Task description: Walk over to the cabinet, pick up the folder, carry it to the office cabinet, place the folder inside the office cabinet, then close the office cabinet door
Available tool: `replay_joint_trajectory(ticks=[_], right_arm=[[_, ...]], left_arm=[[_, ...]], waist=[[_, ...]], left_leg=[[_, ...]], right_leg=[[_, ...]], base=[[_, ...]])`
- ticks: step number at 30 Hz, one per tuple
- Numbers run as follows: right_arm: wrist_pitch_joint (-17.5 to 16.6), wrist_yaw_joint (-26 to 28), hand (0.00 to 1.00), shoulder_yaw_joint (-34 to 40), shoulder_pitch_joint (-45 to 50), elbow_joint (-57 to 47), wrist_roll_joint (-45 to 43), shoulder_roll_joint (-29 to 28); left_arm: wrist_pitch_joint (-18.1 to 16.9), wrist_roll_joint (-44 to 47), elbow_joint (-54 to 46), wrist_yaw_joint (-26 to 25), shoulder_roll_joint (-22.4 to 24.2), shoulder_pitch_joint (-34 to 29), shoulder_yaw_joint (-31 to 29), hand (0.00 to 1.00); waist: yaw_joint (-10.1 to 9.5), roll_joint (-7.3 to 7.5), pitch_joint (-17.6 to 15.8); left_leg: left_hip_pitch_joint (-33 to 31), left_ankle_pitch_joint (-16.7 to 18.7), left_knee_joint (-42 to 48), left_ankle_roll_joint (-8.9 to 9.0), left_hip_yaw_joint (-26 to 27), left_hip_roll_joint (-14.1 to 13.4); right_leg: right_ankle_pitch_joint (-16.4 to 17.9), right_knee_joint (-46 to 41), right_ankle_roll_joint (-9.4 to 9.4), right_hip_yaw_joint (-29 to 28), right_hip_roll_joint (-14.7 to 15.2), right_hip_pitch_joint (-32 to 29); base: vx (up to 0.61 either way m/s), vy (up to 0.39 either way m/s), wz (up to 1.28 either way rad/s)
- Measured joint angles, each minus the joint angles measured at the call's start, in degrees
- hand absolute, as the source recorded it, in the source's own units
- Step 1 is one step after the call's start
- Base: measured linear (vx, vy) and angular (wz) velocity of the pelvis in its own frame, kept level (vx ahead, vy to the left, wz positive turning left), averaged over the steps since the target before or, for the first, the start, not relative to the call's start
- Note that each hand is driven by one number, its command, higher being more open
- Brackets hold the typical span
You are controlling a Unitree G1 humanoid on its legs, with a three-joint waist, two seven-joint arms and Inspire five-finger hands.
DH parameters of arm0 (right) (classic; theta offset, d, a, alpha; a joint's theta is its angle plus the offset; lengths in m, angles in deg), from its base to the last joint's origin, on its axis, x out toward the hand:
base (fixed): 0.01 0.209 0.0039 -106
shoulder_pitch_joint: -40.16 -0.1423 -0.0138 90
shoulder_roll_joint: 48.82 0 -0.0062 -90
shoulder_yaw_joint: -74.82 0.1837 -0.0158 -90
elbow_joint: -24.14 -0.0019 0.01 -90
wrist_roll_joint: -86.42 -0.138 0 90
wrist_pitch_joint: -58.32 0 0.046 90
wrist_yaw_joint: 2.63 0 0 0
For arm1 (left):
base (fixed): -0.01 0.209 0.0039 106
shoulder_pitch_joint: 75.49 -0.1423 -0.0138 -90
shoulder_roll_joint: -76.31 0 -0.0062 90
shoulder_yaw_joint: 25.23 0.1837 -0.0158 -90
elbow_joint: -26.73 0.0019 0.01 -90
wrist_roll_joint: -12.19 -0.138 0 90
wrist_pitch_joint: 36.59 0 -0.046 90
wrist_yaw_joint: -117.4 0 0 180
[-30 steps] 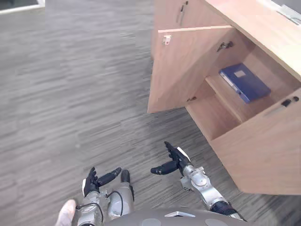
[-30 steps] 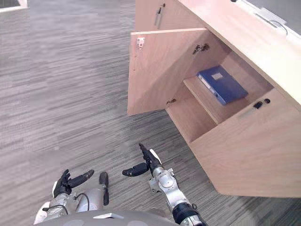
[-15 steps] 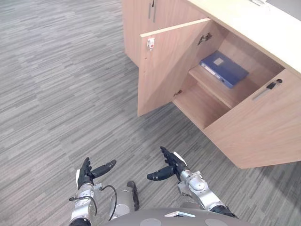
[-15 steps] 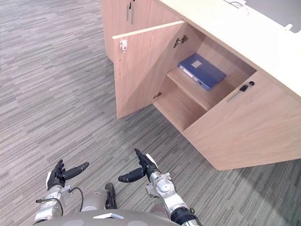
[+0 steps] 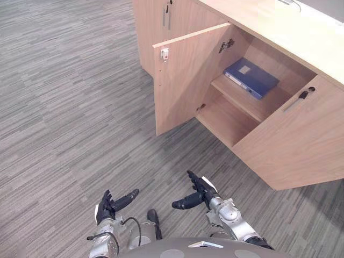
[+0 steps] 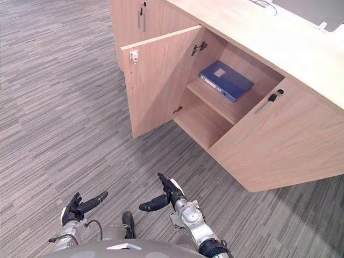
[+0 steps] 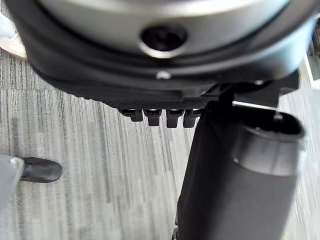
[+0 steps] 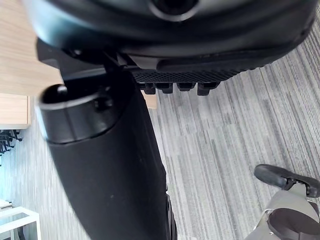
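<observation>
Deep blue on the folder (image 5: 251, 78), broken by a small pale grey label (image 5: 244, 69). Light beige wood tone over the office cabinet (image 5: 290, 145) and its open door (image 5: 180, 80), paler cream along the top (image 5: 279, 27). Grey floor (image 5: 64, 107), streaked with fine light and dark stripes. Black on the left hand (image 5: 106, 206) and the right hand (image 5: 199, 190), with white patches near the wrists.
</observation>
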State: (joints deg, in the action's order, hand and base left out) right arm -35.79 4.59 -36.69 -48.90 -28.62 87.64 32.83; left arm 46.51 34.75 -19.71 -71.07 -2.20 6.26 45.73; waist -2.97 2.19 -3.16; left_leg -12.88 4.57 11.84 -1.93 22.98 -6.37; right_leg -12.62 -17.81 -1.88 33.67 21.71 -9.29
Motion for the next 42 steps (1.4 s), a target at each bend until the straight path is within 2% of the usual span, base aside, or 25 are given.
replay_joint_trajectory(ticks=[2,4,6,7,10,13,15,16,19,22,25,26,27,29,30,36,38,42], right_arm=[[-0.1,1.0,1.00,-1.8,-0.1,-1.4,-0.6,0.5],[-0.3,1.9,1.00,-3.0,0.0,-2.5,-1.8,0.8],[-0.3,3.4,1.00,-4.2,-0.1,-3.3,-2.2,1.1],[-0.3,4.1,1.00,-4.7,-0.1,-3.4,-2.2,1.1],[-0.4,5.0,1.00,-6.2,0.0,-3.5,-2.2,1.2],[-0.4,5.9,1.00,-6.2,0.3,-3.5,-2.3,1.3],[-0.4,6.1,1.00,-6.0,0.4,-3.5,-2.6,2.3],[-0.4,6.2,1.00,-6.1,0.5,-3.5,-2.7,2.9],[-0.1,6.6,1.00,-6.1,0.7,-3.6,-2.6,5.1],[-0.1,7.4,1.00,-6.2,0.7,-4.5,-3.3,5.4],[-0.1,7.7,1.00,-7.5,0.4,-6.8,-4.7,5.1],[-0.1,8.0,1.00,-8.5,0.0,-7.4,-4.8,4.9],[-0.1,8.9,1.00,-9.5,-0.4,-7.9,-4.8,4.9],[-0.1,10.3,1.00,-11.0,-1.6,-8.1,-4.9,4.6],[0.0,10.7,1.00,-11.3,-2.0,-8.3,-4.9,4.1],[0.3,11.3,1.00,-11.7,-2.0,-9.8,-6.2,4.0],[1.0,11.5,1.00,-11.7,-1.3,-11.1,-6.3,4.6],[1.4,12.2,1.00,-11.6,0.2,-11.3,-6.7,5.2]], left_arm=[[0.1,4.3,-0.2,-0.9,-2.6,2.0,-8.3,1.00],[0.1,6.3,0.7,-1.9,-8.8,5.1,-13.4,1.00],[-0.2,7.2,3.2,-2.8,-17.0,10.4,-17.7,1.00],[-0.8,8.1,3.5,-3.5,-20.9,12.6,-18.3,1.00],[-3.0,8.7,3.5,-3.9,-25.6,16.2,-18.2,1.00],[-4.1,9.0,3.4,-3.7,-25.4,18.2,-16.6,1.00],[-3.9,9.4,4.7,-3.3,-23.9,19.7,-14.5,1.00],[-3.2,9.9,7.6,-2.6,-23.9,21.3,-12.7,1.00],[-0.2,10.0,12.7,-2.2,-23.9,26.3,-8.7,1.00],[0.8,8.8,12.8,-1.3,-24.9,30.1,-4.9,1.00],[1.0,8.8,16.5,-0.7,-30.3,38.9,1.5,1.00],[1.0,8.8,18.9,-0.4,-32.1,43.6,3.7,1.00],[1.0,8.8,21.6,0.3,-33.6,48.1,5.9,1.00],[1.2,8.5,23.6,1.2,-34.9,52.6,7.5,1.00],[1.2,8.5,23.6,1.6,-34.9,54.0,7.5,1.00],[4.3,8.6,29.1,3.3,-34.6,55.2,10.2,1.00],[5.2,9.0,30.5,3.8,-34.6,55.2,10.2,1.00],[5.8,10.8,30.5,4.2,-34.6,55.7,10.7,1.00]], waist=[[0.04,-0.09,0.0],[0.00,-0.17,0.0],[-0.02,-0.33,-0.1],[-0.11,-0.43,-0.2],[-0.07,-1.02,-0.2],[0.24,-1.42,0.0],[0.46,-1.18,0.3],[0.34,-1.20,0.2],[0.88,-1.38,0.1],[1.53,-1.36,0.0],[1.82,-1.07,-0.1],[1.82,-1.08,-0.1],[1.85,-1.14,-0.1],[2.40,-0.78,0.1],[2.53,-0.85,0.0],[3.81,-0.93,-0.1],[4.83,-1.08,-0.2],[4.95,-1.31,-0.4]], left_leg=[[0.7,0.1,0.0,0.05,1.8,-1.4],[1.3,0.3,0.0,0.07,3.8,-2.5],[1.9,0.6,0.6,0.11,5.6,-3.7],[2.4,1.0,1.4,0.35,6.6,-4.7],[3.3,2.3,3.3,1.37,8.1,-7.3],[2.5,2.0,3.6,2.29,8.4,-9.0],[1.2,1.1,2.3,3.73,7.0,-9.0],[1.1,0.2,0.5,4.39,5.5,-8.2],[1.0,-1.4,-1.1,4.49,3.1,-8.0],[1.1,-1.7,-1.2,4.53,1.1,-7.3],[1.1,-2.4,-1.2,4.00,0.3,-6.7],[1.2,-2.7,-1.4,4.01,0.2,-6.3],[1.3,-3.0,-1.7,3.58,0.2,-5.8],[1.6,-4.0,-2.0,2.19,0.4,-5.0],[1.6,-4.1,-2.0,2.03,0.8,-4.8],[3.6,-3.3,-2.1,2.65,2.7,-4.9],[3.6,-2.5,-2.2,3.28,3.1,-5.2],[3.8,-2.5,-2.4,3.31,3.8,-5.3]], right_leg=[[-2.9,2.7,0.09,2.1,-1.1,0.2],[-5.2,5.1,0.46,3.3,-2.3,0.4],[-5.4,5.2,0.34,4.2,-2.7,0.4],[-4.9,3.9,-0.25,4.3,-2.6,0.4],[-3.5,-0.7,-1.58,5.6,-1.6,0.3],[-2.7,-4.3,-1.20,5.7,-0.1,0.2],[-2.9,-3.0,-0.26,6.9,-1.4,-0.6],[-3.2,-0.9,0.06,7.2,-2.4,-0.6],[-3.2,0.4,0.07,7.2,-3.6,-0.2],[-3.2,0.6,0.08,7.1,-3.6,0.8],[-3.2,1.0,0.11,7.0,-3.3,1.5],[-3.2,1.2,0.11,7.0,-3.0,1.5],[-3.2,1.6,0.12,6.9,-2.8,1.9],[-3.2,2.8,0.16,6.9,-2.7,2.5],[-3.3,3.4,0.22,6.9,-2.7,2.6],[-3.3,5.1,0.32,6.8,-3.1,3.5],[-4.1,6.0,1.35,6.8,-3.5,3.5],[-4.5,7.1,1.84,6.7,-3.9,3.5]], base=[[0.00,0.011,-0.76],[-0.05,0.010,-0.61],[-0.10,-0.039,-0.45],[-0.11,-0.068,-0.42],[-0.11,-0.106,-0.41],[-0.09,-0.162,-0.25],[-0.06,-0.172,-0.11],[-0.04,-0.108,-0.18],[-0.03,-0.056,0.02],[0.00,0.013,0.20],[0.00,0.042,0.15],[0.01,0.047,0.14],[0.02,0.049,0.12],[0.04,0.040,0.04],[0.03,0.022,-0.04],[0.01,-0.008,-0.20],[-0.02,-0.012,-0.13],[0.01,-0.019,-0.09]])
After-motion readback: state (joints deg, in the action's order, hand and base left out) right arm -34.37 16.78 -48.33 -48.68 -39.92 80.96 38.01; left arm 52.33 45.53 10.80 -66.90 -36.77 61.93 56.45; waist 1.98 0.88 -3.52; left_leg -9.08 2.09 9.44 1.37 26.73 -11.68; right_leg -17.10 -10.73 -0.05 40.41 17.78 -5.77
